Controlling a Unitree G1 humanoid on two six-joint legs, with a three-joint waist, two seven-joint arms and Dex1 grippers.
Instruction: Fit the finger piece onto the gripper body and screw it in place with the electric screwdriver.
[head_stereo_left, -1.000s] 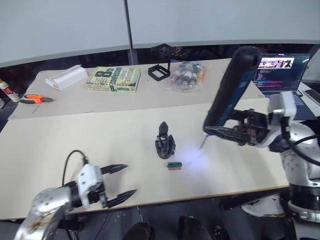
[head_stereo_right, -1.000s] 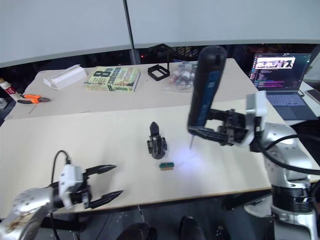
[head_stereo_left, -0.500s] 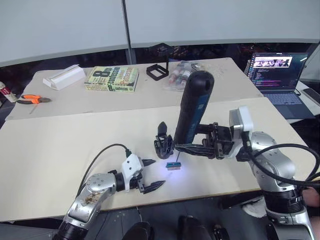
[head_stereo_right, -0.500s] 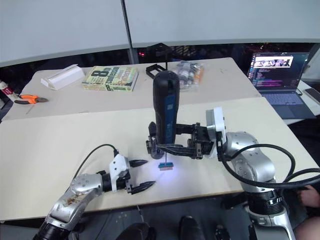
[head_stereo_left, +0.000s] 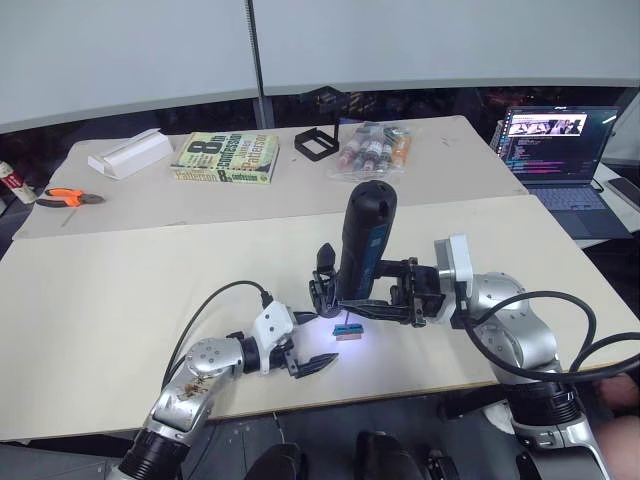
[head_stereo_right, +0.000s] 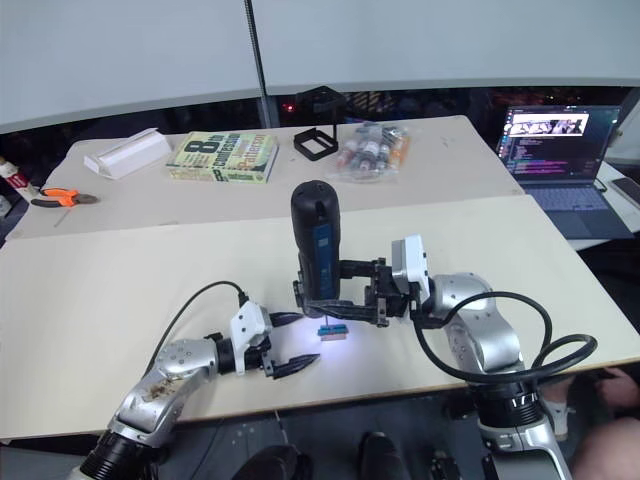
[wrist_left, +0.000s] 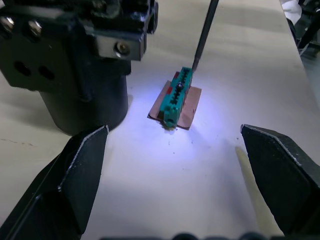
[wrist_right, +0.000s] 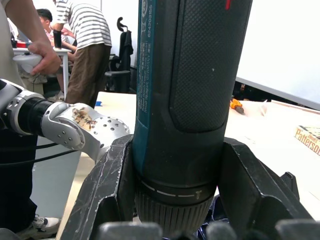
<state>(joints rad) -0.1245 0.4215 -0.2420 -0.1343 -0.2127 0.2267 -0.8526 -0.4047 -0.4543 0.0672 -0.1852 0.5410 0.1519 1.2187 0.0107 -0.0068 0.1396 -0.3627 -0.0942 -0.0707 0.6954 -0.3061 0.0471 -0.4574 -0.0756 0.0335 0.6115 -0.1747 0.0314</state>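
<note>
Right end effector (head_stereo_left: 385, 305): we see it clamping the electric screwdriver (head_stereo_left: 362, 245) upright, bit tip at the green block (wrist_left: 177, 96).
Left end effector (head_stereo_left: 305, 340): fingers spread, empty, near the gripper body (head_stereo_left: 325, 285).

Electric screwdriver (head_stereo_right: 316, 235): black, textured grip, blue side strip. Gripper body (head_stereo_left: 323, 285): black. Small block (wrist_left: 177, 96): green on tan, lit bluish-white. Counter (head_stereo_left: 120, 280): pale beige. Both tools: black fingers, left tool (head_stereo_left: 305, 340), right tool (head_stereo_left: 375, 305). Book (head_stereo_left: 227, 157): yellow-green cover. Pliers (head_stereo_left: 65, 198): orange handles. Person's shirt (wrist_right: 90, 22): black-and-white stripes.
</note>
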